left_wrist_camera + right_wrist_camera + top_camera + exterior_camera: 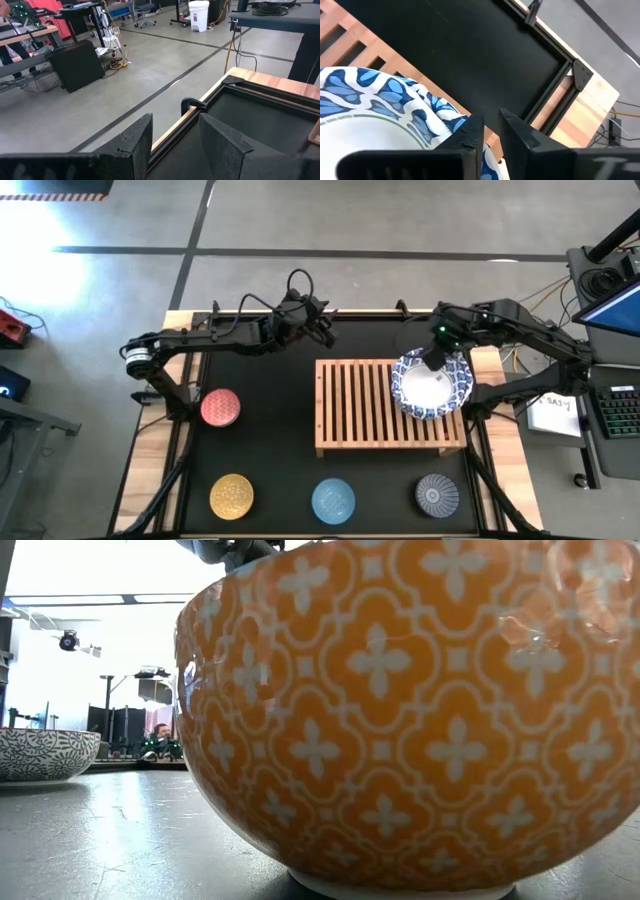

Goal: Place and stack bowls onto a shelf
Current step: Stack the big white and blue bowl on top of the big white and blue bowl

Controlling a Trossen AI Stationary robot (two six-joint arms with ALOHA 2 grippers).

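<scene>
A wide white bowl [432, 385] with a blue patterned rim is over the right end of the light-wood slatted shelf [360, 415]. I cannot tell whether other bowls lie under it. My right gripper [433, 360] is at the bowl's far rim, its fingers nearly together. My left gripper [318, 320] is open and empty near the table's far edge. The small red bowl [220, 408], yellow bowl [231, 496], light blue bowl [333, 500] and dark grey bowl [437, 494] stand on their bases on the black mat. My right gripper [491, 131] has the white bowl's far rim [451, 116] between its two fingers, which come from the far side slanting down. The fingers hide the place of contact. I cannot tell whether the bowl rests on the shelf or is held just above it.
The yellow bowl [420, 720] fills the low view, with the dark grey bowl [40, 752] at its left. The shelf's left and middle slats [345, 405] are bare. Clamps and the table's wooden frame [235, 80] run along the far edge.
</scene>
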